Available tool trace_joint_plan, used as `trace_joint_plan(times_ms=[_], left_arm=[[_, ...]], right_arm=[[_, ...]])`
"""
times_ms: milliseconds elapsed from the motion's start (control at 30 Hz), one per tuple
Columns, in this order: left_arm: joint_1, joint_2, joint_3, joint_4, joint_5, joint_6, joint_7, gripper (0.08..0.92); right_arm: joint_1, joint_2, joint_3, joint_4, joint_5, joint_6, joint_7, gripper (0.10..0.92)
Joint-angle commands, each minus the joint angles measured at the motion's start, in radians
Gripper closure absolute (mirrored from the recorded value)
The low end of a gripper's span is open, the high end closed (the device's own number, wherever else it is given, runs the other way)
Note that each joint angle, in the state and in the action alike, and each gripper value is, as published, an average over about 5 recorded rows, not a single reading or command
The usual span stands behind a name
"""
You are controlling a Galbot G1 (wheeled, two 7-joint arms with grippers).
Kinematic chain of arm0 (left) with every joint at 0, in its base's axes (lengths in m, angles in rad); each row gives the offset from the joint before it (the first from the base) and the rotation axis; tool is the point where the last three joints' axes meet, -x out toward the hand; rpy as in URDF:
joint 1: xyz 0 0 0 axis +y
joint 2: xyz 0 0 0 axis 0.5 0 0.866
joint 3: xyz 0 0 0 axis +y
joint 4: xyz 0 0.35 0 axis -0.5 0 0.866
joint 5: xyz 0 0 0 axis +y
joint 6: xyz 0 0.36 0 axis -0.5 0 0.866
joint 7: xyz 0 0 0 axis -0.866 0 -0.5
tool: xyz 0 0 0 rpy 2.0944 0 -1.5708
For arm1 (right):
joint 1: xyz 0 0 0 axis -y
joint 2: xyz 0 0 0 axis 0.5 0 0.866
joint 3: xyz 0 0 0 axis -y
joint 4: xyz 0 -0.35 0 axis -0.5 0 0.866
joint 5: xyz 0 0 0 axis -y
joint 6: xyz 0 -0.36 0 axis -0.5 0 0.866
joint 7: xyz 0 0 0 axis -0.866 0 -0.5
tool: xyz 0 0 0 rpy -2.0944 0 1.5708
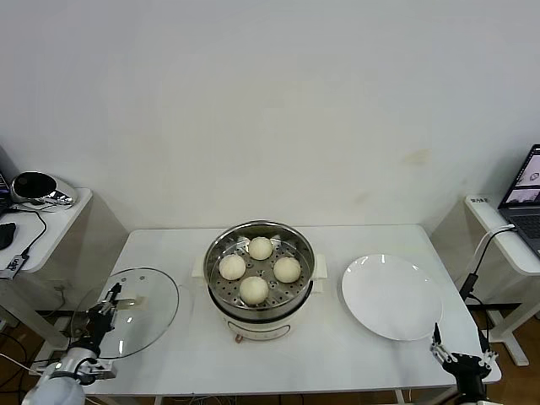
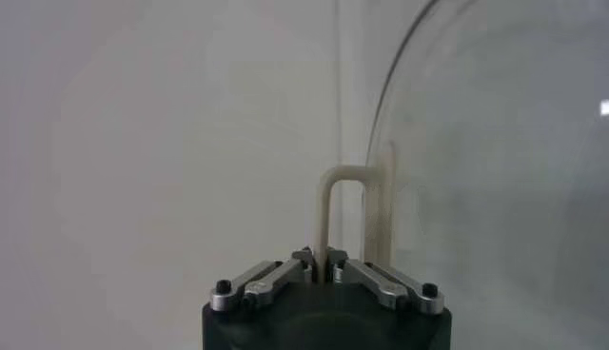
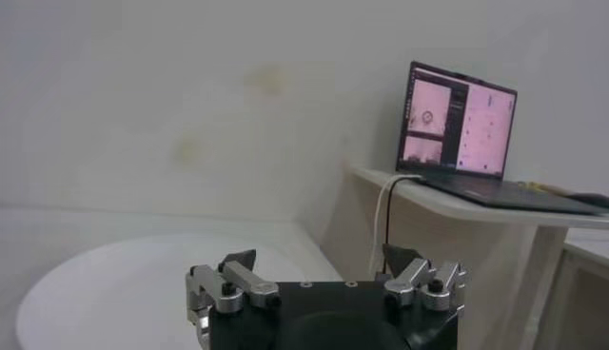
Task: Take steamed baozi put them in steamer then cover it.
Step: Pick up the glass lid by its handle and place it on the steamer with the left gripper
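Now the white table (image 1: 337,354) carries the shiny round steamer (image 1: 216,253), uncovered, with four smooth baozi (image 1: 254,289) inside; a flat white plate (image 1: 391,297) lies beside it; the clear glass cover (image 1: 152,308) is held up at the left, its cream handle (image 2: 325,214) pinched by the left gripper (image 2: 320,264); the right gripper (image 3: 324,266) rests spread near the plate.

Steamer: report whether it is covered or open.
Open. The steamer shows four baozi uncovered; the cover is held above the table beside it, its handle gripped by the left gripper.
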Motion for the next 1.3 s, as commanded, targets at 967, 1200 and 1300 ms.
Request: trace_joint_plan(times_ms=[967, 1200, 1300], left_arm=[[-0.529, 0.090, 0.776, -0.492, -0.083, 0.758, 0.379, 0.855], [-0.585, -0.044, 0.870, -0.438, 0.056, 0.815, 0.467, 0.855], [-0.589, -0.083, 0.888, -0.425, 0.116, 0.835, 0.503, 0.855]], right_arm=[[-0.003, 0.019, -0.083, 0.021, -0.181, 0.055, -0.008, 0.203], [0.002, 0.022, -0.088, 0.022, -0.182, 0.050, -0.009, 0.203], [0.006, 0.020, -0.088, 0.019, -0.182, 0.047, -0.009, 0.203]])
